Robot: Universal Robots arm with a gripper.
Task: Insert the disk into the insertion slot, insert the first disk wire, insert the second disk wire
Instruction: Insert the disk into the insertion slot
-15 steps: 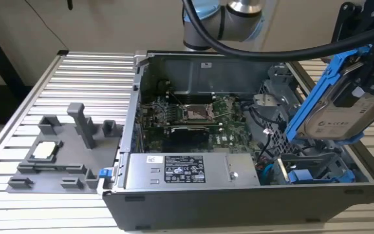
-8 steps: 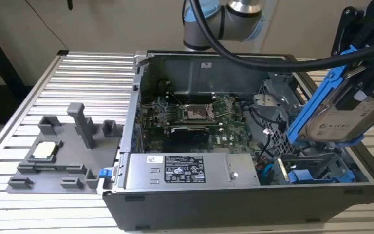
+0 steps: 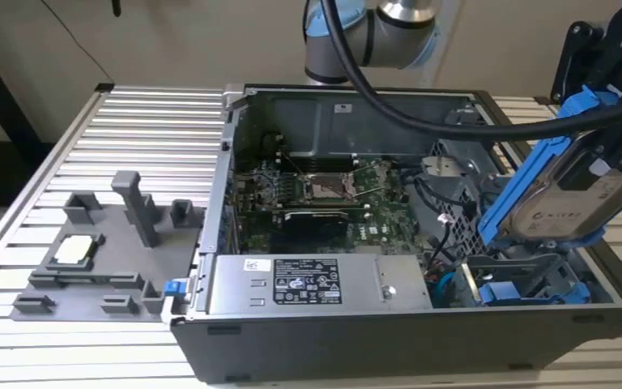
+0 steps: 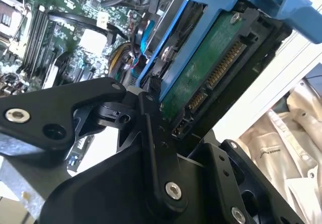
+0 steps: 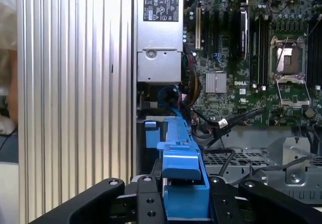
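The disk [image 3: 570, 203], silver-beige in a bright blue carrier frame, hangs tilted steeply above the right end of the open computer case. My gripper [image 3: 611, 158] is shut on it near its upper end. In the second wrist view the disk's green underside [image 4: 201, 68] with its connectors sits between the black fingers [image 4: 151, 118]. In the first wrist view the blue carrier [image 5: 181, 153] stands edge-on inside my gripper [image 5: 183, 199]. The insertion slot [image 3: 527, 279], a bay with blue clips, lies just below the disk's lower end. Blue and black wires [image 5: 168, 95] lie loose beside the bay.
A grey power-supply box [image 3: 311, 284] with a white sticker fills the case's front. The motherboard [image 3: 322, 194] lies behind it. A grey fixture plate [image 3: 95, 259] with upright posts rests on the slatted metal table [image 3: 127, 121] at the exterior view's left.
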